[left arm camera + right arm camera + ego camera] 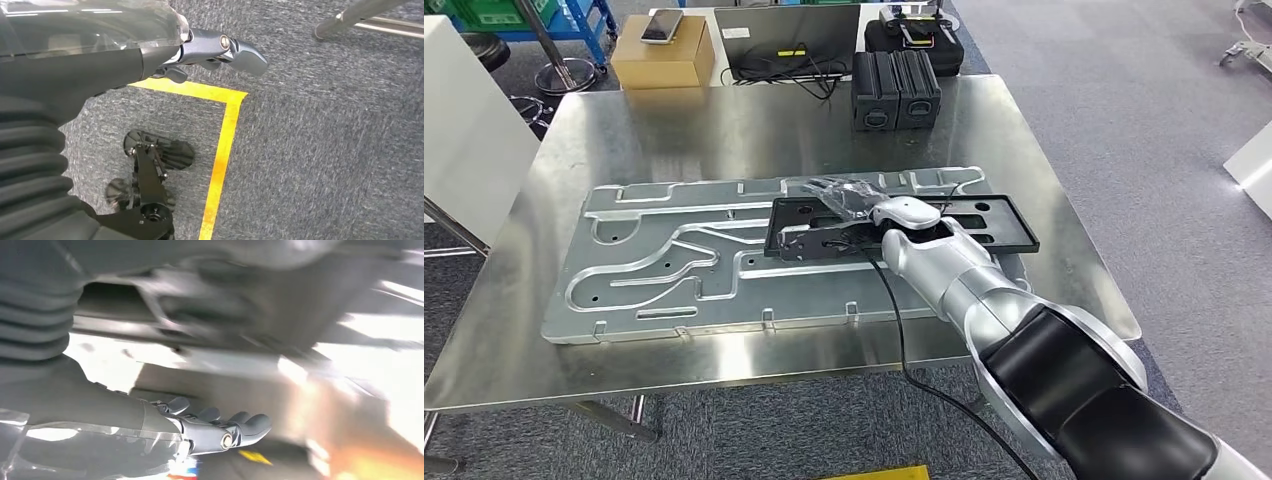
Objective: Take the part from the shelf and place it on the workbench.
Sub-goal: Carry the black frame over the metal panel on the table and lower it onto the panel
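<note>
— Where's the part [904, 224]?

— Down already: the black frame lies flat on the grey plate [674, 260] on the tabletop [754, 125].

— Let go of it?

— Can't tell. The right hand [849, 197] is moving fast over its upper edge; the fingers look loosely extended in the blurred wrist view. The left hand [220, 50] hangs by the floor, holding nothing. I'd say only the release remains.

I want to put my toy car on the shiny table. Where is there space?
Bare steel table lies between the grey plate and the black cases at the back, and along the near edge below the plate. The middle is crowded: the plate, the black part on it, and the right hand over it.
</note>
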